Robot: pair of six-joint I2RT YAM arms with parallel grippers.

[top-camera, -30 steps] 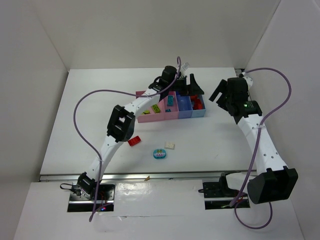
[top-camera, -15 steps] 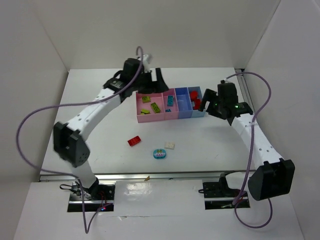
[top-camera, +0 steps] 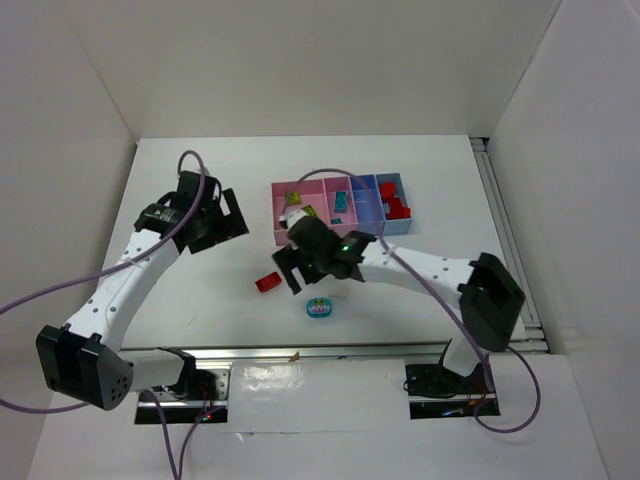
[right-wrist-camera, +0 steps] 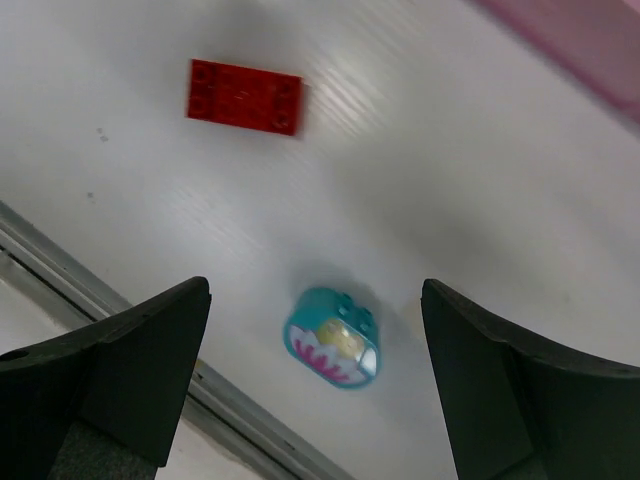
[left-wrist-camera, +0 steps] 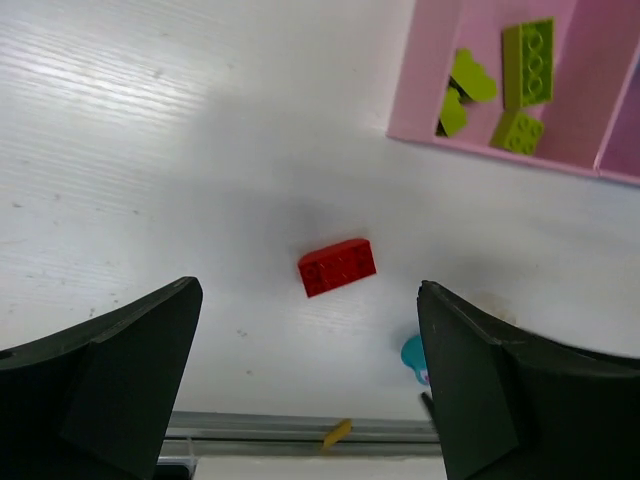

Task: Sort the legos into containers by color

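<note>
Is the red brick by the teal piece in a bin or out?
Out: the red brick lies on the table, clear of the wide pink bin.

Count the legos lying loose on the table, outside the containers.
3: the red brick and, to its right and nearer, the teal brick and a small whitish brick. The right arm could hide more.

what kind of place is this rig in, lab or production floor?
Likely a lab test cell: a white table boxed in by plain white panel walls, with toy items on it, like a small red plastic brick and a wide pink plastic bin.
</note>
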